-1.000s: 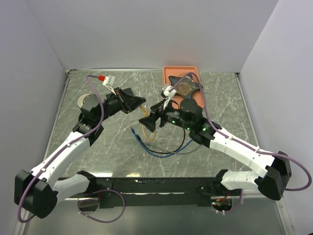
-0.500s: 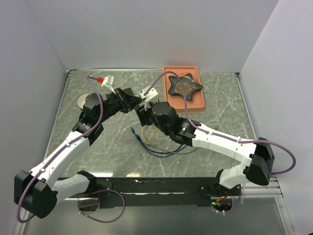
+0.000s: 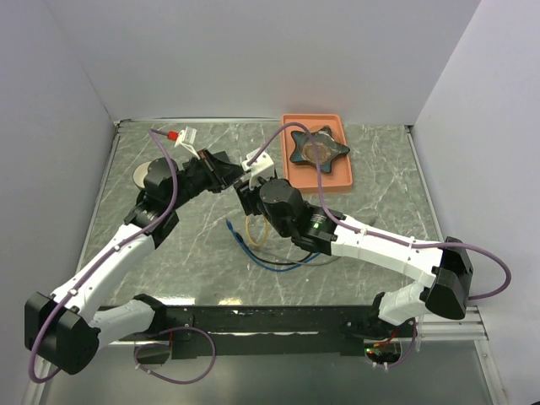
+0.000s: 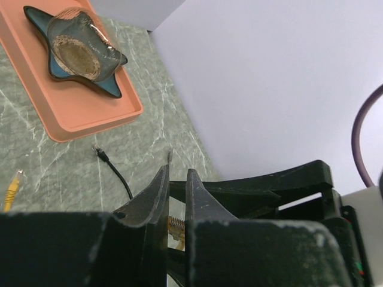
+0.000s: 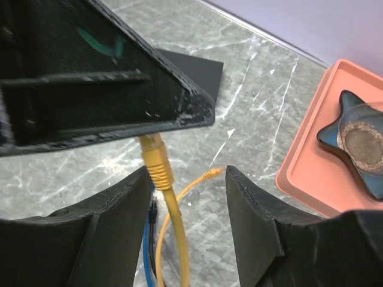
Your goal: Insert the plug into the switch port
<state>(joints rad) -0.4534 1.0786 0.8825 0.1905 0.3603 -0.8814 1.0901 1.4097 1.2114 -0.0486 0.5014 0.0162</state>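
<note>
The yellow plug [image 5: 154, 156] stands up between my right gripper's [image 5: 187, 170] open fingers, close against the left one and well clear of the right one. Its top goes in between the fingers of my left gripper [image 4: 178, 170], which is shut on it. The plug's [image 4: 173, 226] ribbed yellow boot shows deep in that narrow gap. From above, the two grippers meet: left [image 3: 229, 175], right [image 3: 247, 192]. A flat black box, the switch [image 5: 196, 67], lies on the table just behind the left gripper. Its port row is hidden.
The yellow cable [image 3: 253, 229] loops on the table with blue [image 3: 270, 263] and black [image 3: 316, 253] cables. Its free end [image 5: 210, 174] lies beyond my right fingers. An orange tray [image 3: 329, 179] holding a dark star-shaped dish [image 3: 316, 148] sits far right. Walls enclose the table.
My right arm has turned beside the left gripper, and its jaws have narrowed around the plug. The left arm has stayed still.
</note>
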